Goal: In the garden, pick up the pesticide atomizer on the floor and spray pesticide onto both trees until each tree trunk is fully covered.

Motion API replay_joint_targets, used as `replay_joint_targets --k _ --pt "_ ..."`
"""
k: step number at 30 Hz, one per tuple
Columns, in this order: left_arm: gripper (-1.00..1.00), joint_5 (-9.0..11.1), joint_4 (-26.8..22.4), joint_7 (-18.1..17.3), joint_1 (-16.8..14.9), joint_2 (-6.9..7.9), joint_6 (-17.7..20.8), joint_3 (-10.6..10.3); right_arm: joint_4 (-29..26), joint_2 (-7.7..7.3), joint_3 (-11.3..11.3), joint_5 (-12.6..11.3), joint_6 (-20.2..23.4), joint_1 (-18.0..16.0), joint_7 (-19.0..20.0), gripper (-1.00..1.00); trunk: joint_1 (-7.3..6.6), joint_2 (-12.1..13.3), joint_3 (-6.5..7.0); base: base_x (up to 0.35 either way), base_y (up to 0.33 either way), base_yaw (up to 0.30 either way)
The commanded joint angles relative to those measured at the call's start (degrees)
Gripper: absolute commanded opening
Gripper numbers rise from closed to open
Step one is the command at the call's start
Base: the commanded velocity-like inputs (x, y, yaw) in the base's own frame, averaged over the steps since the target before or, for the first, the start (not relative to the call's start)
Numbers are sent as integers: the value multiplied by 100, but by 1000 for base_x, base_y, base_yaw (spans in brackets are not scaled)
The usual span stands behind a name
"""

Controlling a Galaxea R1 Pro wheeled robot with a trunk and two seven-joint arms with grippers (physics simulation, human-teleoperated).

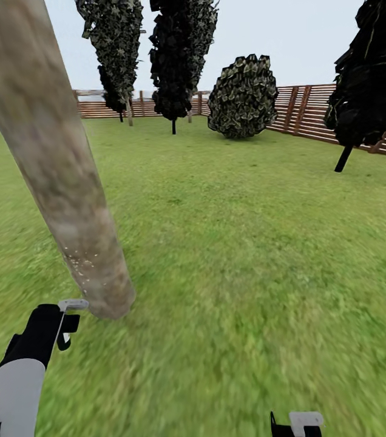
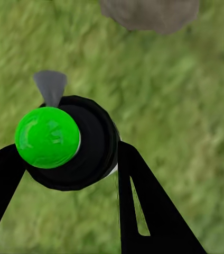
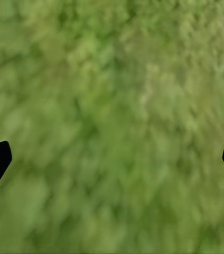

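Gripping the atomizer in my left gripper, I am hovering it just beside the tree trunk, where white specks are dotting the bark; my right gripper is hanging wide open over grass.

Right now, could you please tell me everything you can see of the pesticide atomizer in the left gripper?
The pesticide atomizer sits between the two black fingers of the left gripper. In the left wrist view it shows end-on: a round, glossy black body with a bright green cap and a grey nozzle, above the lawn. In the head view the gripper holding it is by the tree trunk base.
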Motion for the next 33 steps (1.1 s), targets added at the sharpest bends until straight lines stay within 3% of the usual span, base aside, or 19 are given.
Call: replay_joint_targets --k 1,12,20,33 --pt "-100 -3 0 -2 0 0 0 0 0 0 0 0 0 0 1 100 0 0 0 135 -249 38" --pt "-100 -3 0 -2 0 -1 0 8 0 0 1 0 0 0 2 100 0 0 0 16 -271 22" --pt "-100 -3 0 -2 0 -9 0 9 0 0 1 6 0 0 0 100 0 0 0 48 -271 262" --pt "-100 -2 0 -2 0 -9 0 9 0 0 0 1 0 0 2 100 0 0 0 228 -204 277"
